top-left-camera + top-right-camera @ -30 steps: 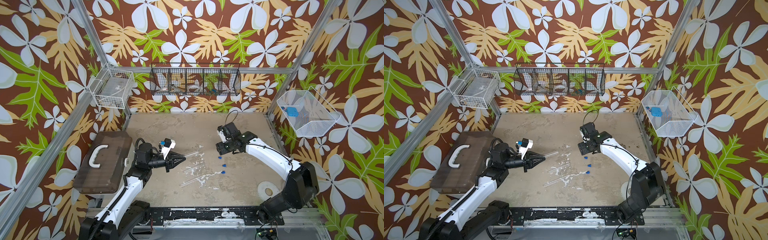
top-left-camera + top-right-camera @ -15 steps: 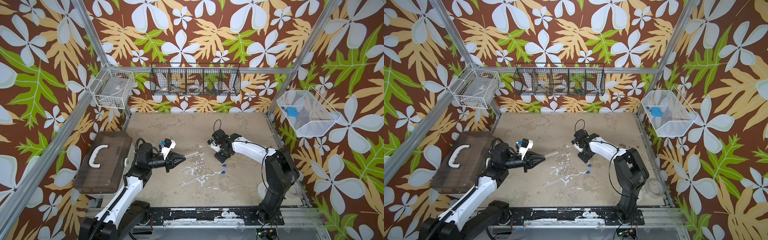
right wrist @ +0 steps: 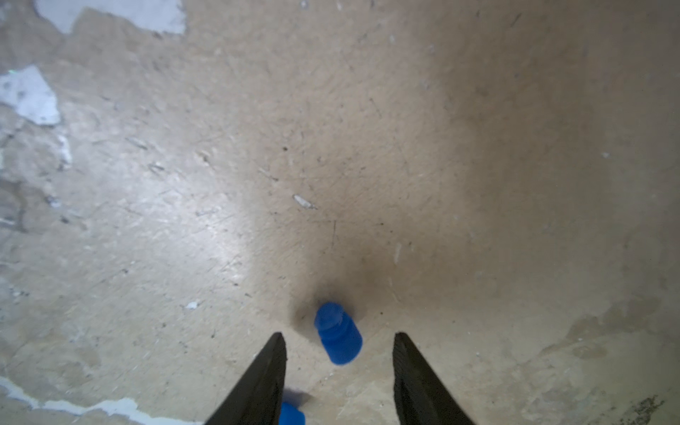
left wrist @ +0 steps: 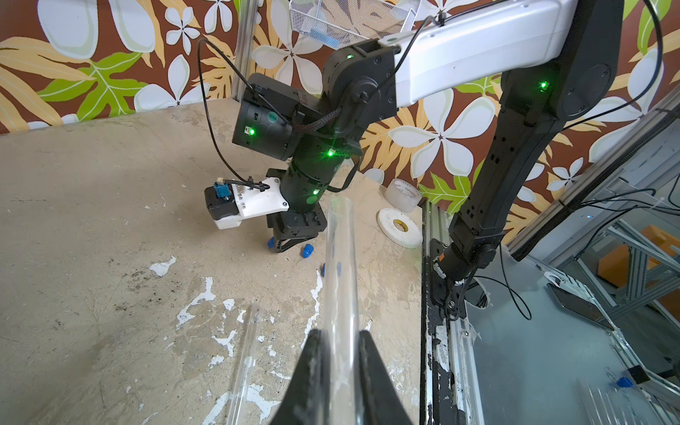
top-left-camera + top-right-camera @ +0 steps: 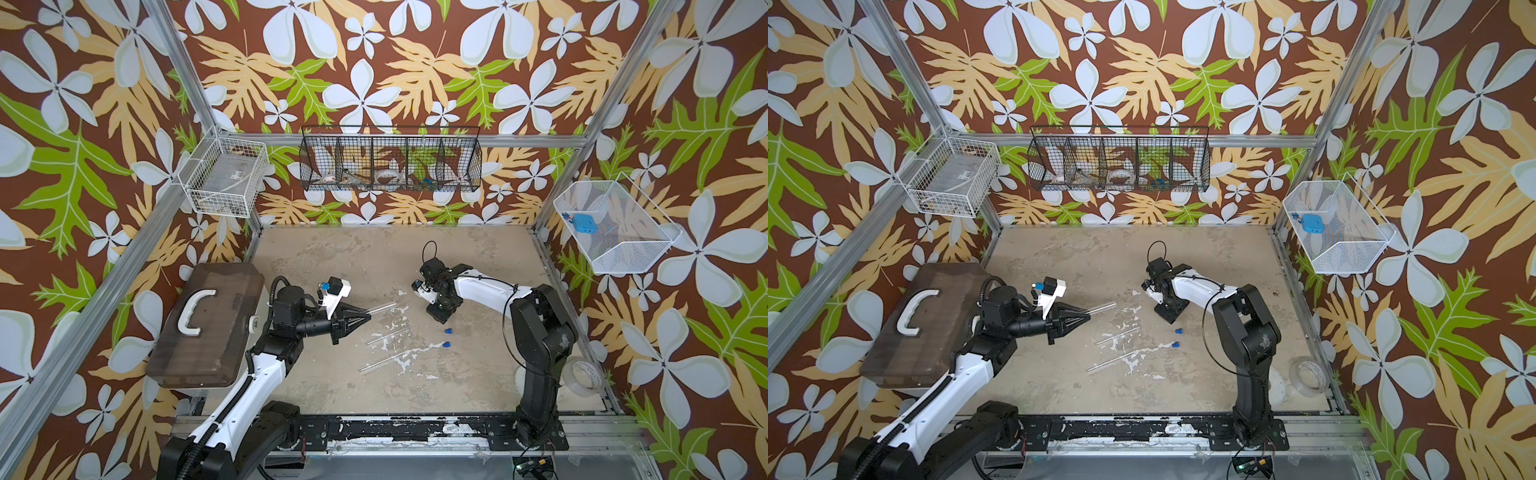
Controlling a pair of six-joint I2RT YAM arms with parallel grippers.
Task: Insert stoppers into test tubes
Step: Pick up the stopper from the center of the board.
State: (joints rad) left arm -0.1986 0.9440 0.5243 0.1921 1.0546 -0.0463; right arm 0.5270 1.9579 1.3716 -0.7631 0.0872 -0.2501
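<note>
My left gripper (image 4: 340, 333) is shut on a clear test tube (image 4: 340, 257), which sticks out past its fingertips above the table; both show in both top views as gripper (image 5: 368, 318) and tube (image 5: 382, 308). Two more test tubes (image 5: 388, 336) (image 5: 380, 362) lie on the table. My right gripper (image 3: 339, 334) points down at the table, open, with a blue stopper (image 3: 338, 333) lying between its fingertips, untouched. A second stopper (image 3: 292, 414) is half hidden by one finger. In a top view two stoppers (image 5: 448, 331) (image 5: 446, 344) lie just in front of the right gripper (image 5: 440, 318).
A brown case (image 5: 208, 324) with a white handle sits at the left. Tape rolls (image 5: 586, 374) lie by the right arm's base. Wire baskets hang on the walls: white (image 5: 226, 178), black (image 5: 390, 162), and white (image 5: 615, 232) holding a light-blue square object (image 5: 584, 222).
The right arm has folded its elbow up and brought its gripper down over a stopper, with the jaws narrower than before. The left arm and its tube have not moved.
</note>
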